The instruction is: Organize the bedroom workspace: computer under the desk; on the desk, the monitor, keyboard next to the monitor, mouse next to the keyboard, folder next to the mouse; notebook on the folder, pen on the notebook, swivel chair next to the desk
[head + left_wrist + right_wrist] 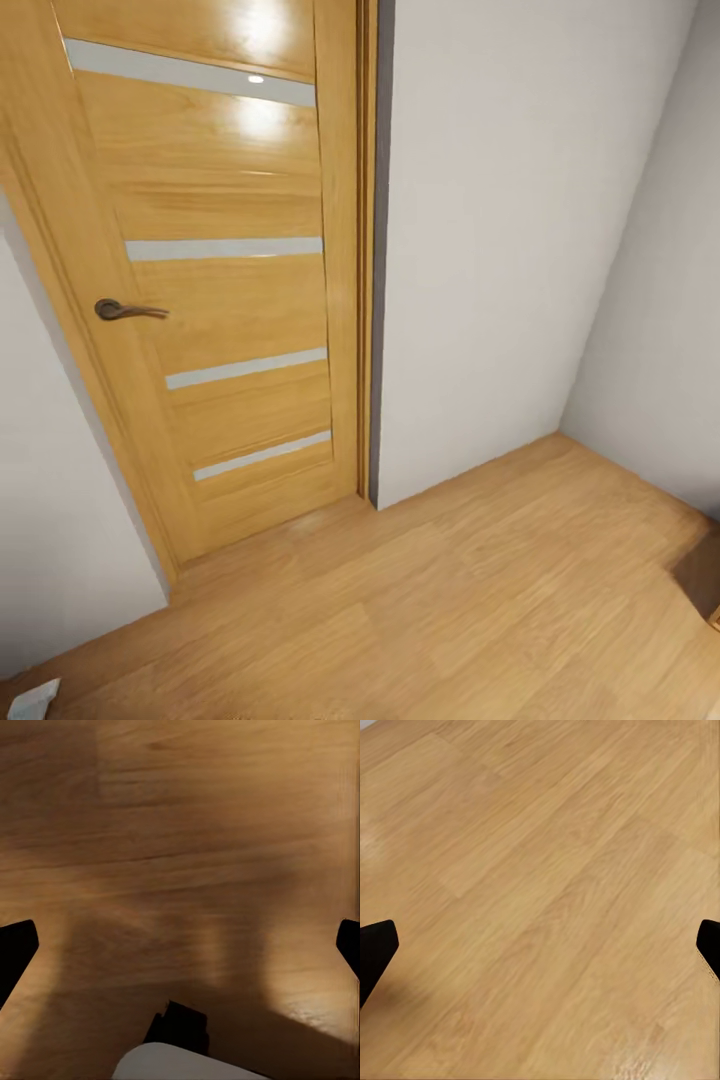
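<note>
I face a corner of the bedroom: a wooden door [220,290] with frosted strips and a dark lever handle [128,311], shut in its frame, between grey walls [500,240]. In the left wrist view my left gripper [180,945] is open over shaded plank floor, its black fingertips [15,952] at the picture's two sides. My right gripper [540,945] is open too, over bright bare planks, with its fingertips [375,949] spread just as wide. Nothing is between either pair of fingers.
Light wood plank floor [450,600] runs from the door to the walls. A dark brown furniture corner [700,580] juts in at the right edge. A black and white part of my own body [180,1046] shows under the left gripper.
</note>
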{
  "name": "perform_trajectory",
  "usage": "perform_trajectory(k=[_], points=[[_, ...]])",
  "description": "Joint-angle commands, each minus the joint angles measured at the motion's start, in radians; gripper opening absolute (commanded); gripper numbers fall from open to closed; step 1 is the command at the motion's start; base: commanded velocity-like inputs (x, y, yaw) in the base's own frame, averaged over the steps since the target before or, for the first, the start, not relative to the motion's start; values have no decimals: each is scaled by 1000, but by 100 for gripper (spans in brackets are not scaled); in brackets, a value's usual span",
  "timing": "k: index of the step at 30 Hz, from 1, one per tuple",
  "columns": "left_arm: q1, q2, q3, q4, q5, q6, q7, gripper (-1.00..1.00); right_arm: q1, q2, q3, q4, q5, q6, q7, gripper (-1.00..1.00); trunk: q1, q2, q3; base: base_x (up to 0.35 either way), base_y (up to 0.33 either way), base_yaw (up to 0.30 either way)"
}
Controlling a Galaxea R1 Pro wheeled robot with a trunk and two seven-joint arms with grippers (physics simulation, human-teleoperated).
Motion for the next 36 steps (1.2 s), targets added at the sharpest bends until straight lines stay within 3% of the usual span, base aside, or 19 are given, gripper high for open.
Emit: perform_trajectory(k=[1, 14, 22, 30, 36], points=[[-1, 0, -9, 0, 5, -3, 5, 100, 0, 0, 8, -2, 0, 0, -9, 100, 0, 0, -2, 0, -309, 221], [-1, 2, -6, 1, 10, -8, 10, 100, 0, -1, 8, -1, 7, -2, -9, 100, 0, 0, -13, 0, -300, 236], [-1, 5, -3, 2, 14, -28, 11, 100, 0, -2, 3, 0, 5, -77, -9, 100, 0, 0, -16, 0, -162, 252], [-1, 9, -1, 0, 86, -29, 7, 100, 0, -2, 7, 24, 8, -89, -5, 100, 0, 0, -16, 0, -10, 124], [-1, 20, -1, 0, 112, -30, 3, 100, 0, 0, 8, 27, 8, -89, -3, 100, 0, 0, -16, 0, -1, 52]])
